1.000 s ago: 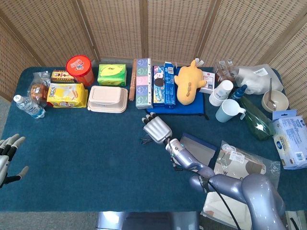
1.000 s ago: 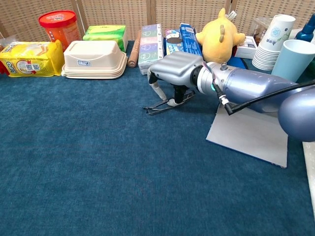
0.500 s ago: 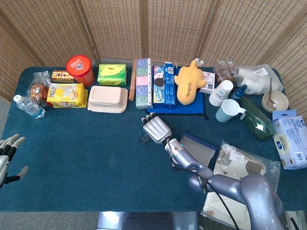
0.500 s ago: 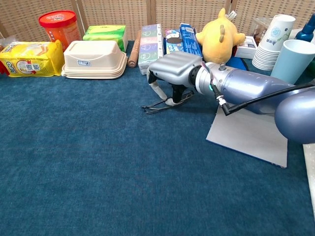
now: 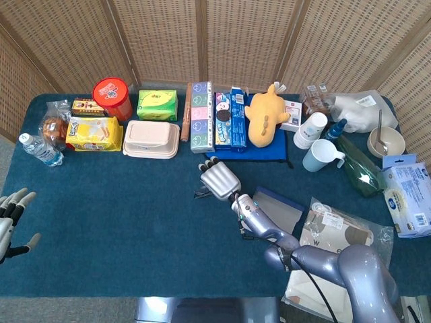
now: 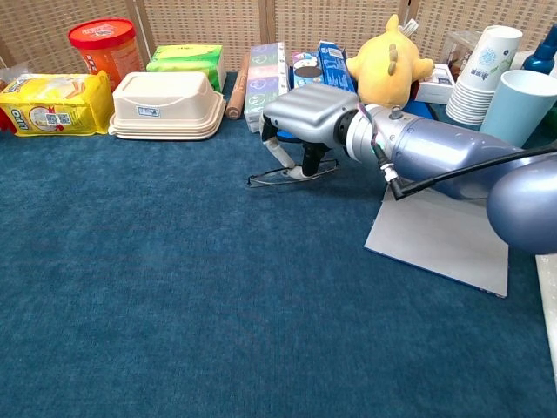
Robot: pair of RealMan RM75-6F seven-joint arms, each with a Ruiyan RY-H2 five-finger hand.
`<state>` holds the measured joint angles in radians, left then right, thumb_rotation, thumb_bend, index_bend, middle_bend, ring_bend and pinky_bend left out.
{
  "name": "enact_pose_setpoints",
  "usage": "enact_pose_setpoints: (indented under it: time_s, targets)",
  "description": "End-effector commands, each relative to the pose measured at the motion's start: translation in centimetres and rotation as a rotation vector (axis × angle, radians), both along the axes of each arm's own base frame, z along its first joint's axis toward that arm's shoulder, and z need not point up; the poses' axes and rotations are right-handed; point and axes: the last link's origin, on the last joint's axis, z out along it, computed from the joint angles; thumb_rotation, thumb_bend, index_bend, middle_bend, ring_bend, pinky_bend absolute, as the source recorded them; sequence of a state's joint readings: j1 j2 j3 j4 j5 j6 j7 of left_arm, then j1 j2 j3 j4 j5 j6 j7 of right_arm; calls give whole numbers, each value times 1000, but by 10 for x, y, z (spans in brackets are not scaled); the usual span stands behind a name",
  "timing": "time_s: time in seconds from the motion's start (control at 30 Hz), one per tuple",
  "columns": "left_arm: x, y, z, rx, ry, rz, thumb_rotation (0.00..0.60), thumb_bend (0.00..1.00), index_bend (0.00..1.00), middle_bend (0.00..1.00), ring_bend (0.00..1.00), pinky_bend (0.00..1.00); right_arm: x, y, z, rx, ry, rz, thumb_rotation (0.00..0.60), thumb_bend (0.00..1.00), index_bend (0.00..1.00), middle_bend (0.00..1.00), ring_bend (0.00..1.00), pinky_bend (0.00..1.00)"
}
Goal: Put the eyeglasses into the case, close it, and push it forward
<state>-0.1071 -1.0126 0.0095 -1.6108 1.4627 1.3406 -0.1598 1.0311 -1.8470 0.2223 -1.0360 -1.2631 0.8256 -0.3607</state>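
Right robot hand (image 6: pixel 300 122): hung palm down over the eyeglasses, fingers curled down around the frame, holding it.
Eyeglasses (image 6: pixel 283 175): were held in the right robot hand's fingers just above the blue tabletop, a thin dark frame with a temple arm reaching out to the left; in the head view they showed only as a dark sliver (image 5: pixel 200 194) at the hand's edge (image 5: pixel 219 180).
Case (image 6: pixel 439 239): a flat grey piece lay on the tabletop beside the right forearm, apart from the eyeglasses; whether it was open or closed could not be told.
Left robot hand (image 5: pixel 12 214): at the near left edge in the head view, fingers spread, holding nothing, well apart from the eyeglasses.
Back row: a beige lunch box (image 6: pixel 168 104), a red canister (image 6: pixel 104 45), a yellow plush toy (image 6: pixel 388 65) and a light blue mug (image 6: pixel 520 104) stood along the far side.
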Motion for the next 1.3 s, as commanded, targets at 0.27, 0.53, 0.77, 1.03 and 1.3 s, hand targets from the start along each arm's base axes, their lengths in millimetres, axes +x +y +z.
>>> enact_pose_setpoints:
  time_s: [0.27, 0.53, 0.77, 1.03, 1.3]
  targets:
    - [2, 2, 2, 13, -1, -10, 600, 284, 30, 0, 0, 0, -2, 3, 13, -23, -44, -2, 600, 324, 690, 301, 269, 249]
    - [11, 13, 6, 33, -5, -53, 600, 283, 30, 0, 0, 0, -12, 22, 36, -37, -97, -3, 600, 324, 690, 301, 269, 249]
    - [21, 22, 7, 34, -10, -96, 600, 283, 30, 0, 0, 0, -26, 39, 59, -62, -109, -12, 600, 323, 686, 302, 269, 248]
    - [32, 24, 3, 27, -16, -123, 600, 283, 30, 0, 0, 0, -43, 53, 84, -85, -112, -32, 600, 323, 686, 302, 269, 248]
    - [37, 25, 1, 24, -17, -129, 600, 283, 30, 0, 0, 0, -62, 66, 101, -96, -92, -50, 600, 322, 687, 303, 269, 248]
